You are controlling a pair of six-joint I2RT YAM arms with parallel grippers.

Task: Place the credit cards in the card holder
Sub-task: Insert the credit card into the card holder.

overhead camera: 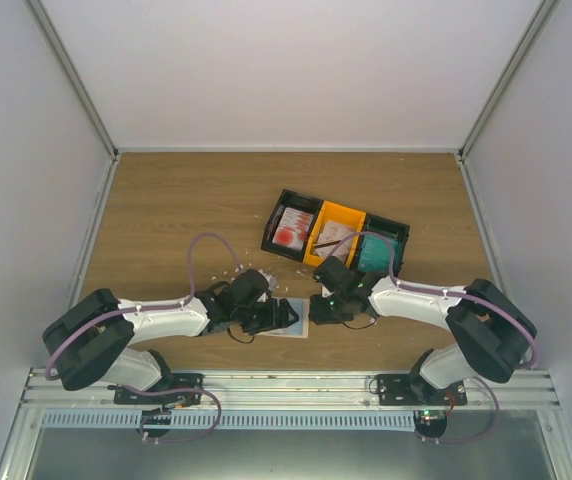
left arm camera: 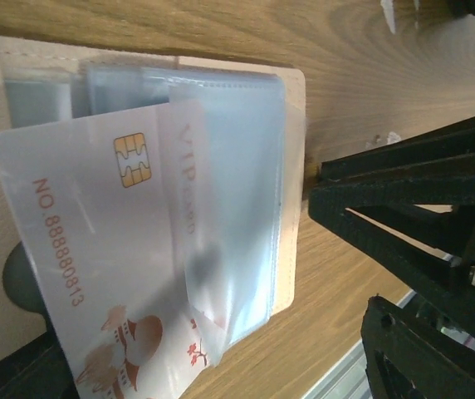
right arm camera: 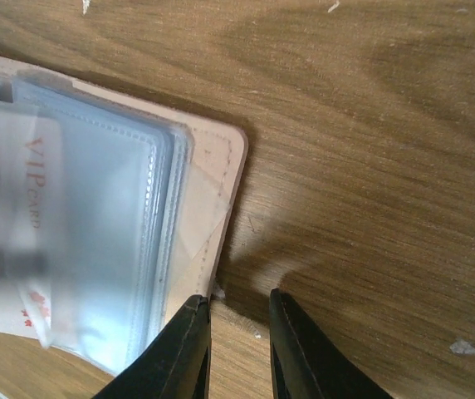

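Card holder (overhead camera: 288, 322) lies open like a book on the desk (overhead camera: 166, 220), near the front edge, between the left end effector (overhead camera: 266, 318) and the right end effector (overhead camera: 324, 305). It has a beige cover and several transparent plastic sleeves, one on top of another. A white credit card (left arm camera: 96, 224) is partly pushed into one sleeve. The end with the words "VIP card" is under the plastic. The gold chip, the number "NO. 88880813" and a red-orange drawing of vases are outside it.

The top view shows what the wrist cameras do not: a row of three bins behind the holder, apart from it. The black bin (overhead camera: 271, 225) holds a white card with a red round mark (overhead camera: 288, 235). The orange bin (overhead camera: 351, 215) holds pale cards (overhead camera: 332, 236), too small to read. The last bin holds a teal card (overhead camera: 374, 255). Small white scraps (overhead camera: 231, 270) lie on the wood near the left arm.

Only the left wrist view gives the number on the card. One dark finger (left arm camera: 13, 374) shows there, at the lower left beside the card, and the other is well apart from it at the lower right, so the left end effector does not grip the card. The right wrist view shows the stitched corner of the cover. In that view the fingers of the right end effector stand a little apart, with bare wood between them. They grip nothing, and the tips are just beside that corner.
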